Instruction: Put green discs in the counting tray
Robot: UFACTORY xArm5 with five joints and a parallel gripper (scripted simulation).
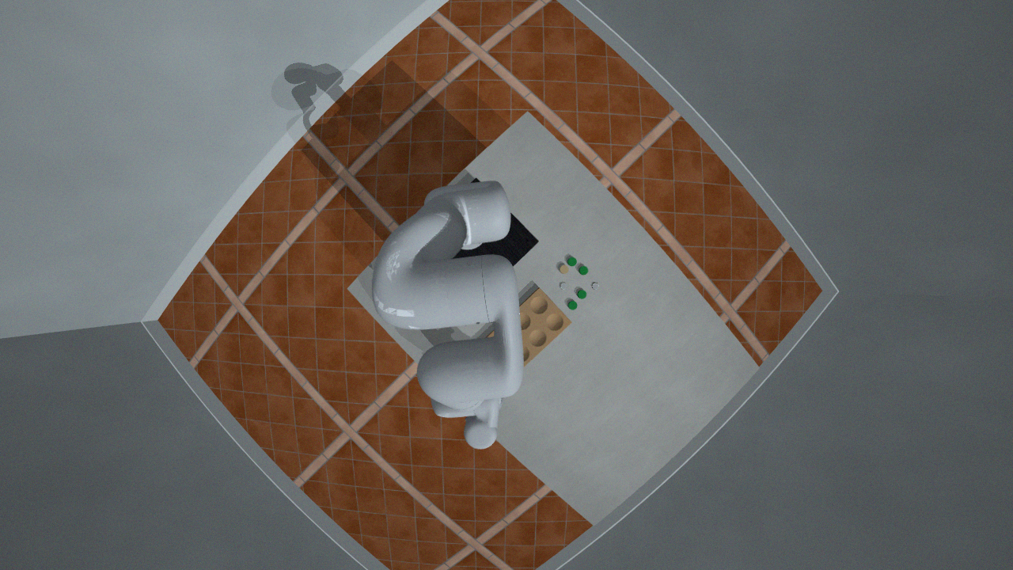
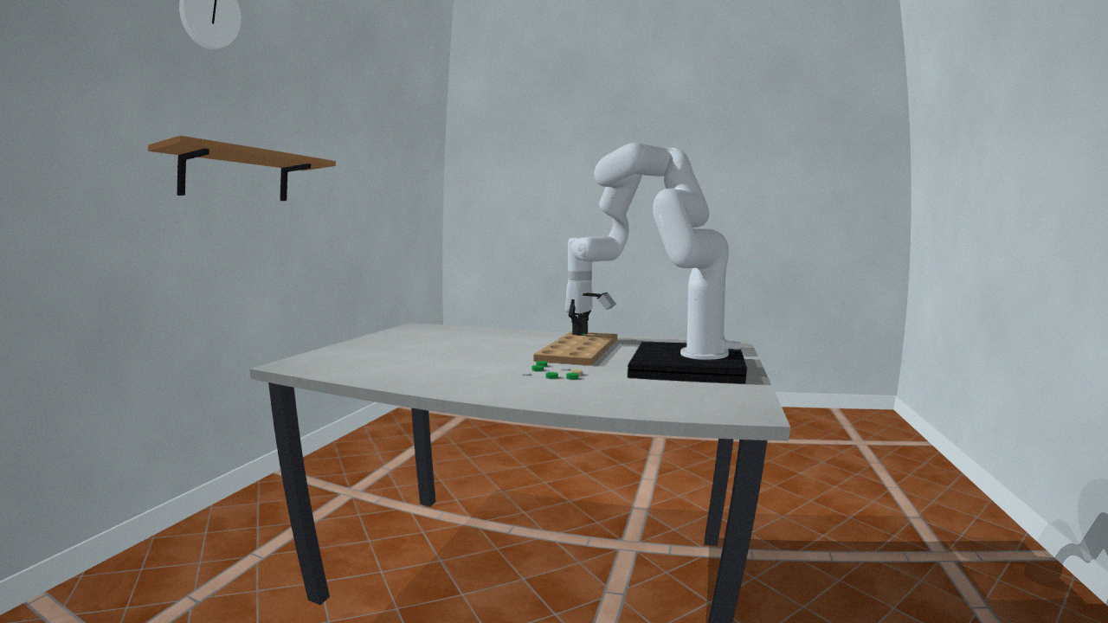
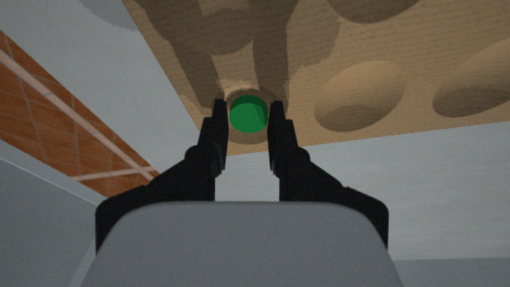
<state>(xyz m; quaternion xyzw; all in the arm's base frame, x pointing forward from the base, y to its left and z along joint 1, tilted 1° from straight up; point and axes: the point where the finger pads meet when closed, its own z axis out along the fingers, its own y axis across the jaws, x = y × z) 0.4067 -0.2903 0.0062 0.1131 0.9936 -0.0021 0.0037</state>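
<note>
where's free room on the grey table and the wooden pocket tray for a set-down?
Free: the wooden pocket tray's unfilled pockets beside the gripper, and the grey table stretch beyond the discs, away from the arm's base. Crowded: green, tan and white discs clustered just off the tray.
</note>
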